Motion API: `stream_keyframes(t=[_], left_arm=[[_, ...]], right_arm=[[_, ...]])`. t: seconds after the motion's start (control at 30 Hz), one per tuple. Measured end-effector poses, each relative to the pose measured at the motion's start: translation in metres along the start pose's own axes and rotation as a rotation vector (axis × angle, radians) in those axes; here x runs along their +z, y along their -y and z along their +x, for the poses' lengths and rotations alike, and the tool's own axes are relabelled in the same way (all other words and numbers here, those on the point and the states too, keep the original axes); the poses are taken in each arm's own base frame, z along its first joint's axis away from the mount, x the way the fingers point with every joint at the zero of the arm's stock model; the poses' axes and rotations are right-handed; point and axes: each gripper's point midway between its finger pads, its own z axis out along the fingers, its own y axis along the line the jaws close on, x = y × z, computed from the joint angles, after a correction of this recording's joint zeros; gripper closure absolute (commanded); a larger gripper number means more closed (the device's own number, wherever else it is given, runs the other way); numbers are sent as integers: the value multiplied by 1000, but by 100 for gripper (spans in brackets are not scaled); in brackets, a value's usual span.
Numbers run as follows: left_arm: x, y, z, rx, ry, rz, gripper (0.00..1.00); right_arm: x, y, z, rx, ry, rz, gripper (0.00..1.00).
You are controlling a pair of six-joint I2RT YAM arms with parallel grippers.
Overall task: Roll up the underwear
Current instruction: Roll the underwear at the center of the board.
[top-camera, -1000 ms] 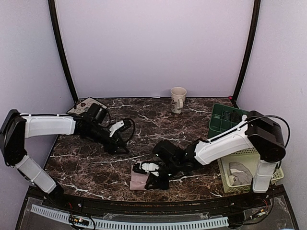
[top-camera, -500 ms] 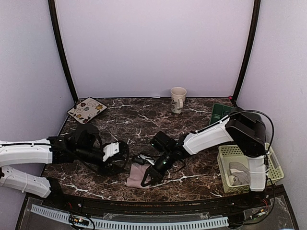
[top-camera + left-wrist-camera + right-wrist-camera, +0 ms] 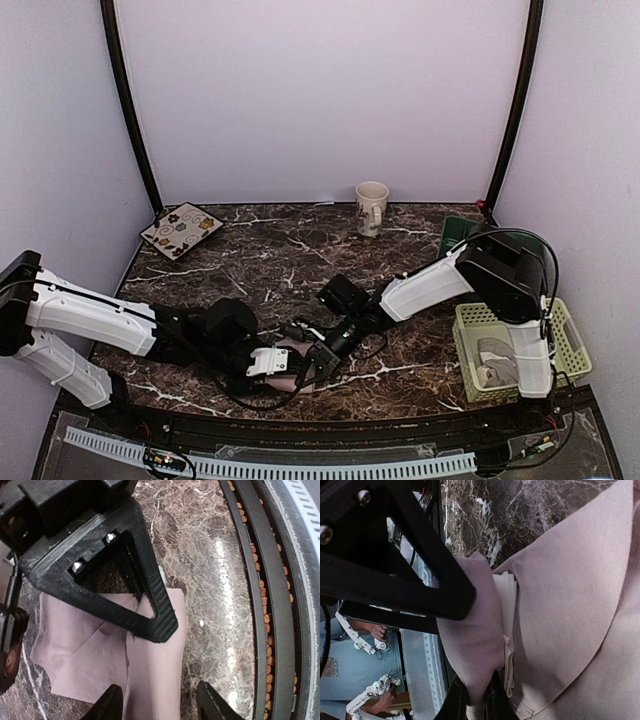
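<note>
The dusty pink underwear (image 3: 291,380) lies near the table's front edge, partly folded, with a cream panel showing inside the fold in the right wrist view. My right gripper (image 3: 475,702) is shut on a raised fold of the pink underwear (image 3: 560,605). Seen from above, the right gripper (image 3: 312,367) sits on the cloth's right side. My left gripper (image 3: 278,365) comes in from the left, open. In the left wrist view the left gripper (image 3: 160,705) straddles the near edge of the pink underwear (image 3: 85,650), without pinching it. One black right finger (image 3: 150,610) rests across the cloth.
A beige mug (image 3: 371,206) stands at the back centre and a patterned plate (image 3: 181,228) at the back left. A green crate (image 3: 458,243) and a pale basket (image 3: 565,345) holding grey cloth sit at the right. The black front rail (image 3: 260,605) runs close beside the cloth.
The left arm moved a short way down and toward the front and its gripper now sits at the pink underwear. The right gripper stayed nearly in place, still on the cloth.
</note>
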Motion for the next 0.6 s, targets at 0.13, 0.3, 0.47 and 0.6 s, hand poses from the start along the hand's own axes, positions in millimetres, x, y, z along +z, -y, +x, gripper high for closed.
stream_keyframes(t=[0.13,0.3,0.47,0.6], left_arm=[[14,-3,4,26,-41,-8,80],[18,-1,2,56,-55,17,96],[19,0,5,43,-67,49,100],[20,-3,5,-19,-67,123,100]], right_arm=[[-2,2,-1,8,4,-2,88],[-10,3,2,-14,36,46,71],[-44,14,-1,-43,127,255,59],[-90,3,-17,-149,269,469,37]])
